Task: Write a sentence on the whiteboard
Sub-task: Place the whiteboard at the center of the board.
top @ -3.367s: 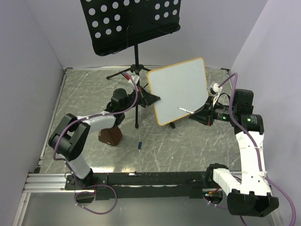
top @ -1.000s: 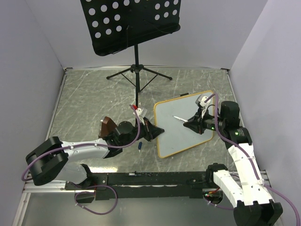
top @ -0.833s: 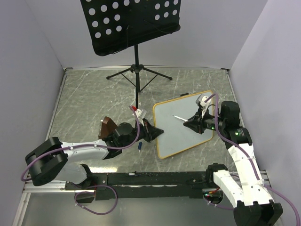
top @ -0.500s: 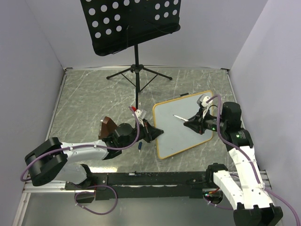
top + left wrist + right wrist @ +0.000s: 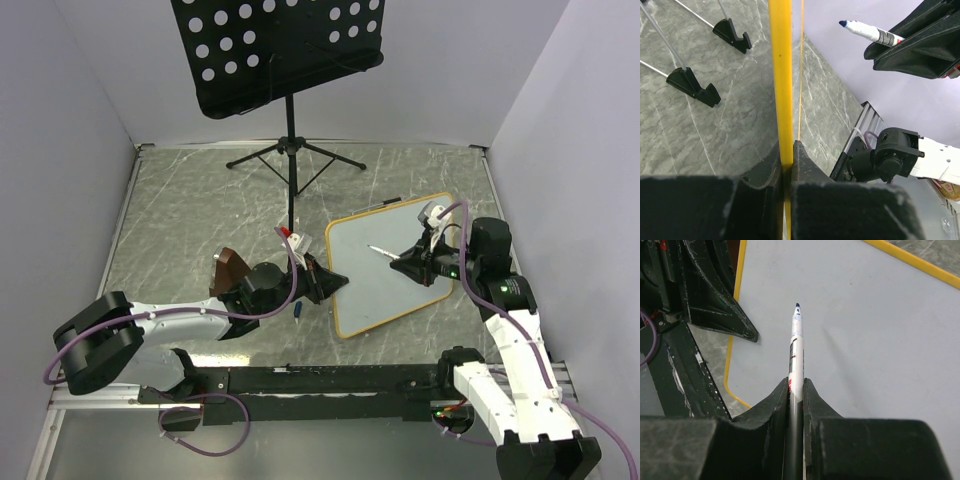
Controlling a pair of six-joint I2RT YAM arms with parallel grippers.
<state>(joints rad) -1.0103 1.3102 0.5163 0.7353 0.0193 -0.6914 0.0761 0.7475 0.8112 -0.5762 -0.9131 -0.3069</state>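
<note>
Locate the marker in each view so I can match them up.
Top external: marker right of centre, over the whiteboard.
Left wrist: marker upper right, blue tip pointing left.
Right wrist: marker dead centre, tip pointing up over the white surface.
Shared landmark: the whiteboard's yellow frame, at lower centre in top external, as a vertical bar in left wrist, and at top right in right wrist.

The whiteboard (image 5: pixel 375 290) lies right of the left pincer (image 5: pixel 335 281), under the right pincer (image 5: pixel 401 262), whose marker (image 5: pixel 381 250) reaches over it.
</note>
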